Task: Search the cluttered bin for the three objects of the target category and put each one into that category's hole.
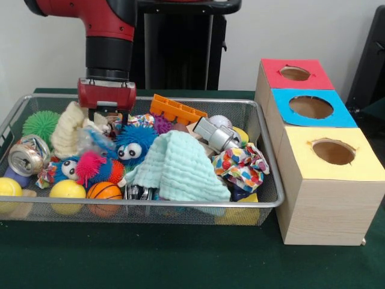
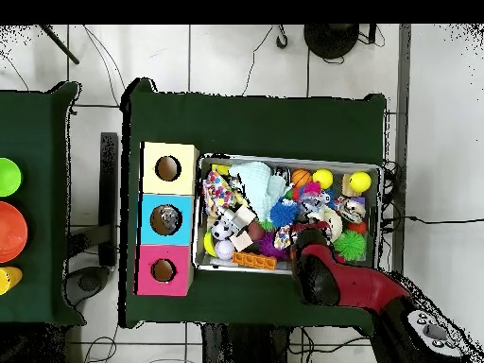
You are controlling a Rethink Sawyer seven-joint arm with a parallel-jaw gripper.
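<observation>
Search step in hand. Gripper [image 1: 106, 112] low over bin's [image 1: 264, 153] far-left corner, above cream plush [image 1: 67, 129]; jaws buried in clutter, cannot tell whether apart or together. Target category unclear; balls [image 1: 67, 189] lie along bin's front edge. Boxes [image 1: 332, 180] with holes stand beside bin. Next: lift clear.

The red and black arm [image 1: 108, 30] comes down at a slant, with its wrist tilted. The gripper [image 1: 107, 111] hangs low under a red block, pointing downward. Its tip is hidden, so it is not clear how it stands.
</observation>
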